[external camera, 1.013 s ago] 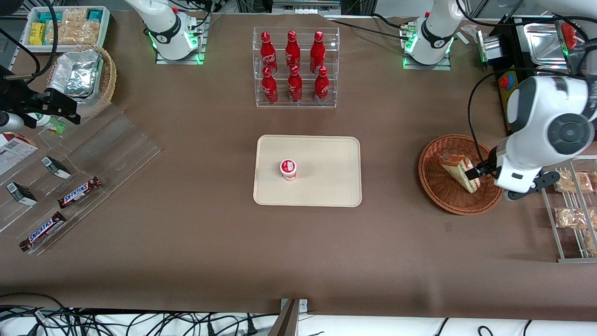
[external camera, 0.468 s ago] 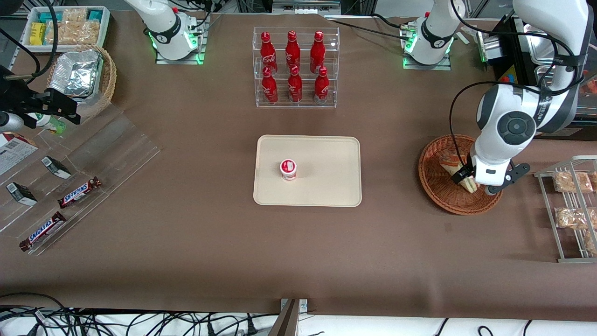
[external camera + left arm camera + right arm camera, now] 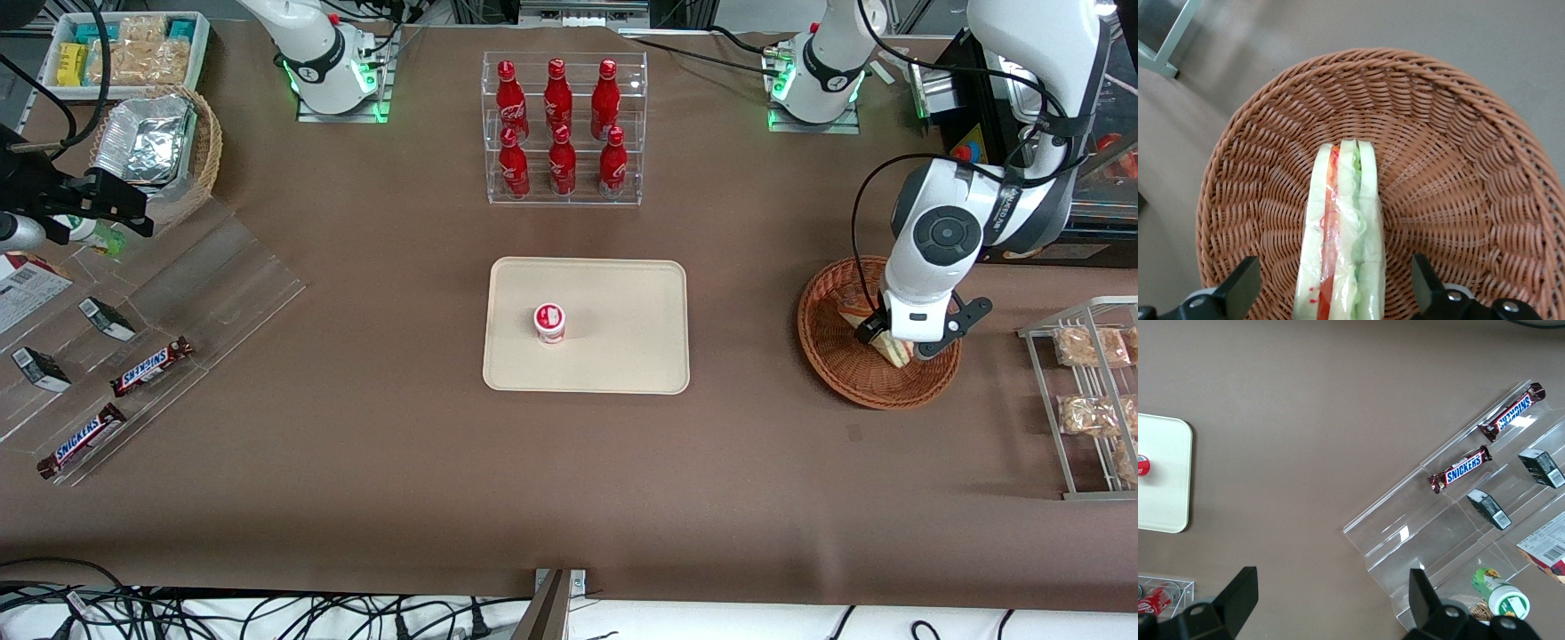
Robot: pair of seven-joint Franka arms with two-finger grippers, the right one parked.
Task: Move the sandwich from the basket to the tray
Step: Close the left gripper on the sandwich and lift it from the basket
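The sandwich stands on edge in the reddish-brown wicker basket, a clear-wrapped wedge with white bread and red and green filling. My left gripper hangs open right over it, one finger on each side with a gap to the bread. From the front, the gripper covers most of the sandwich inside the basket. The cream tray lies mid-table, toward the parked arm's end from the basket.
A small red-and-white cup stands on the tray. A clear rack of red bottles is farther from the front camera. A wire rack of bagged snacks lies beside the basket. An acrylic stand with Snickers bars is toward the parked arm's end.
The left arm has come down over the basket and turned its wrist upright. The gripper now straddles the sandwich, which has not moved.
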